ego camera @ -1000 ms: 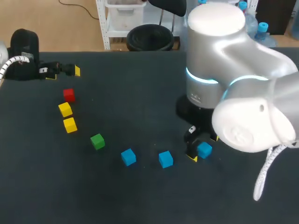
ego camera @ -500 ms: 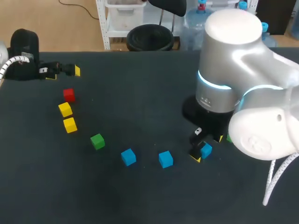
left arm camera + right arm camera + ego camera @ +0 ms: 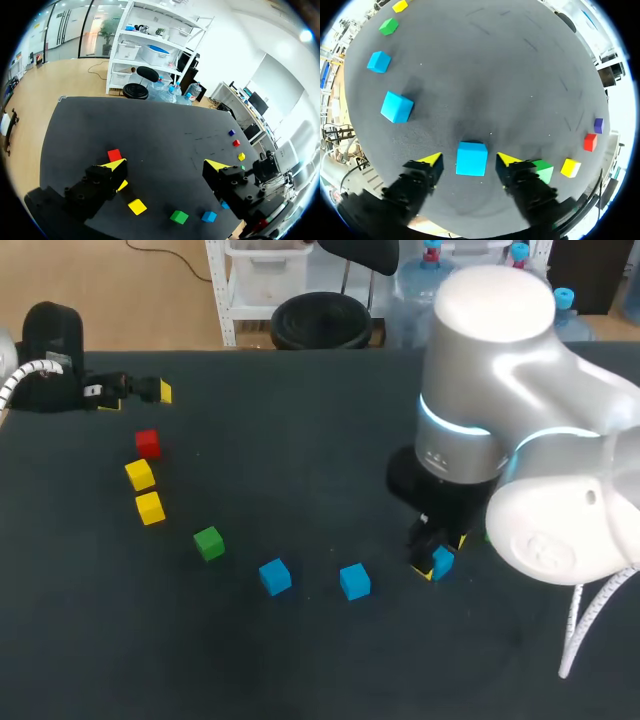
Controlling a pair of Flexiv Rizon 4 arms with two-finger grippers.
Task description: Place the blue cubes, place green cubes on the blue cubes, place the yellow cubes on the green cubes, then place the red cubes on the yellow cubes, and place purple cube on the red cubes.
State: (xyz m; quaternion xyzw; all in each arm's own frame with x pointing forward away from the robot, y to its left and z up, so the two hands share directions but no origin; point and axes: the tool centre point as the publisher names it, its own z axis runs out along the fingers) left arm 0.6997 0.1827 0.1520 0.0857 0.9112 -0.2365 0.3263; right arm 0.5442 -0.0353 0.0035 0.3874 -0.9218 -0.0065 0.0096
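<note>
Right pincer (image 3: 470,159) is closing astride a blue cube (image 3: 471,158), with a gap at each finger.
Just beside one finger sits a green cube (image 3: 542,171), then a yellow cube (image 3: 570,167), a red cube (image 3: 590,142) and a purple cube (image 3: 598,125) farther out. Ahead on the other side lie two more blue cubes (image 3: 396,106). The left pincer (image 3: 166,165), well apart, gapes open on nothing.
</note>
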